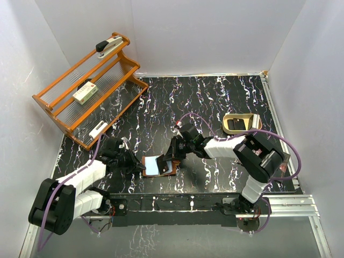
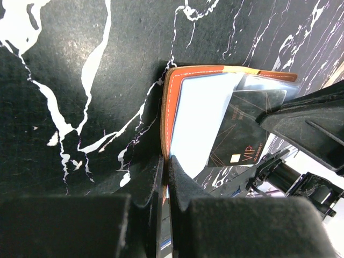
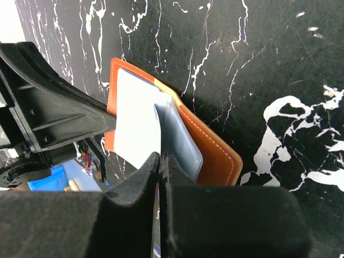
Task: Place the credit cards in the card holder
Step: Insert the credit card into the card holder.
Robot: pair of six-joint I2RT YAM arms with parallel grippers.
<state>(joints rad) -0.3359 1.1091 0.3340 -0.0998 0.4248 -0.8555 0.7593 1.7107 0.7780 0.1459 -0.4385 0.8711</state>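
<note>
My left gripper [image 2: 165, 161] is pressed together on one edge of the card holder [image 2: 167, 107]. It pinches the orange cover, and the holder lies spread on the table [image 1: 215, 102]. My right gripper [image 3: 160, 157] is closed too, pinching a dark card [image 3: 181, 141] by its end. The card is tilted, with its far edge touching the inside of the holder. The holder's pale inner sleeve lies flat, just beside the card I hold. From my left wrist, a dark card [image 2: 244, 134] with gold lettering shows on the holder under the right fingers. It is the same card.

I judge this to be the insertion step: the card is at the holder but not seated. The next move calls for lining its edge up with a pocket mouth and sliding it in shallow and straight, while my left grip keeps the holder from skidding.
</note>
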